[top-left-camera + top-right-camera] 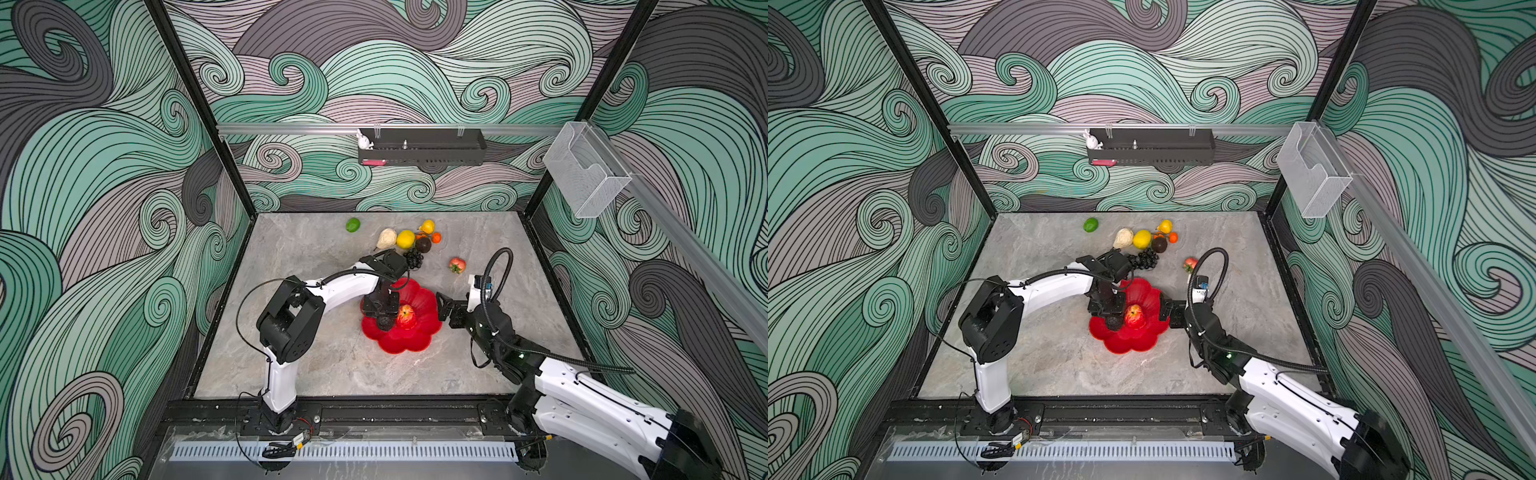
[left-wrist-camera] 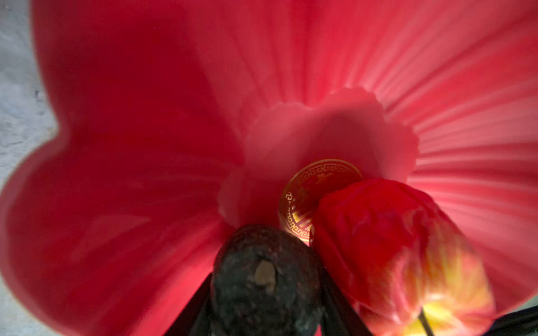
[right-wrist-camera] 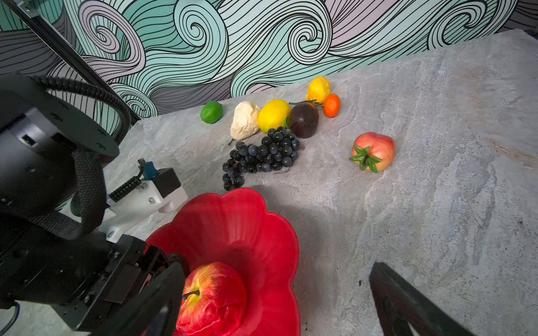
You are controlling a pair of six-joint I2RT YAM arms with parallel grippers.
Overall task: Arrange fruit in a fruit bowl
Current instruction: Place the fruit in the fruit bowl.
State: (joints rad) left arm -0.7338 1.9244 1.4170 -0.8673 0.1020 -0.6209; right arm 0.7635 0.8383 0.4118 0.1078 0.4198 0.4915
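Trouble most likely starts with the rough black toy avocado (image 2: 265,279). It sits low in the shallow glossy red plastic fruit bowl with the flower-shaped rim (image 1: 411,349), between the fingers of my left gripper (image 1: 1112,319) and right against the red-and-yellow toy apple (image 3: 212,299) lying there. The jaws stand partly open, close on both sides of the avocado. I cannot tell whether they pinch it or have let go.

If it is not resting on the bowl when freed, I expect it to roll on the slick slope and shove the apple. A crooked lift could catch the apple or drag the bowl across the grey marbled desk (image 1: 332,353).

My right gripper (image 1: 441,308) hangs wide open and empty just beside the rim. Any drift there could nudge the bowl or meet the left arm (image 1: 345,286). The rest of the toy fruit (image 3: 262,154) lies on the desk beyond the bowl.
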